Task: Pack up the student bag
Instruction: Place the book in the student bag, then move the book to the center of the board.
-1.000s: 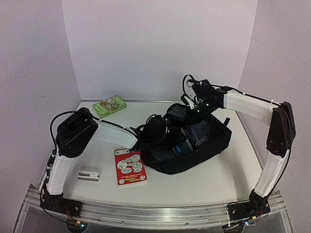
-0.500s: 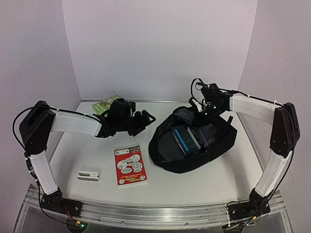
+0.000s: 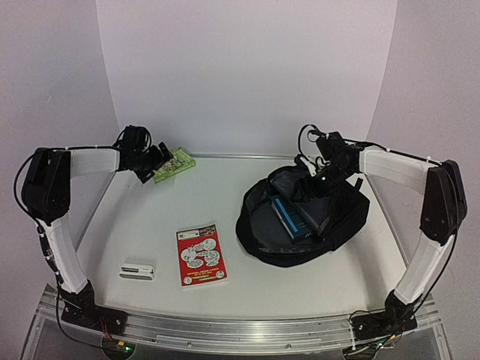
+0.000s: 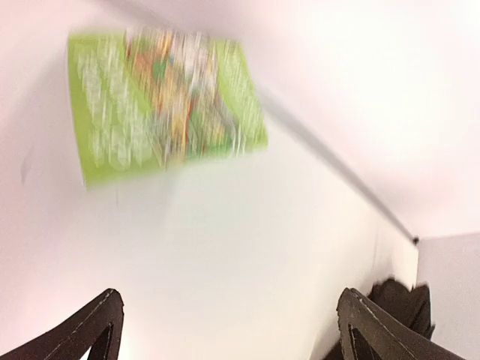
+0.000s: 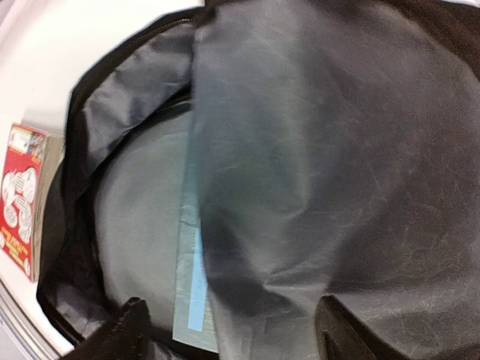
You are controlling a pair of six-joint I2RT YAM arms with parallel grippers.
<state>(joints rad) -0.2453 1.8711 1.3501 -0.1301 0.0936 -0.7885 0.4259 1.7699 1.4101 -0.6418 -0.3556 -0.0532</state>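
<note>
1. The table point(image 3: 150, 217) is carrying everything, with the arms reaching in from its near edge.
2. The bag point(image 3: 337, 225) is lying flat on the right half of the table, its mouth gaping towards the left. In the right wrist view its grey lining point(image 5: 337, 150) is sagging in loose folds. It is looking soft and floppy, light for its bulk, and likely to collapse shut when let go. The stiffer zip rim or a strap is probably the best place to take hold of it, pinching a fold rather than flat cloth.
3. The right gripper point(image 3: 319, 178) is hovering over the far rim of the bag. Its fingers are standing well apart point(image 5: 229, 311) above the lining, gripping nothing.
4. The left gripper point(image 3: 156, 159) is reaching into the far left corner. Its fingers are spread wide point(image 4: 229, 296) and are holding nothing.
5. A blue book point(image 3: 291, 216) is sitting inside the bag, part of it showing through the mouth.
6. A red booklet point(image 3: 201, 255) is lying flat, left of the bag and apart from it.
7. A green booklet point(image 3: 174, 163) is lying just beyond the left gripper, blurred in the left wrist view point(image 4: 165, 105).
8. A small white item point(image 3: 137, 270) is lying near the front left; what it is, I cannot tell.
</note>
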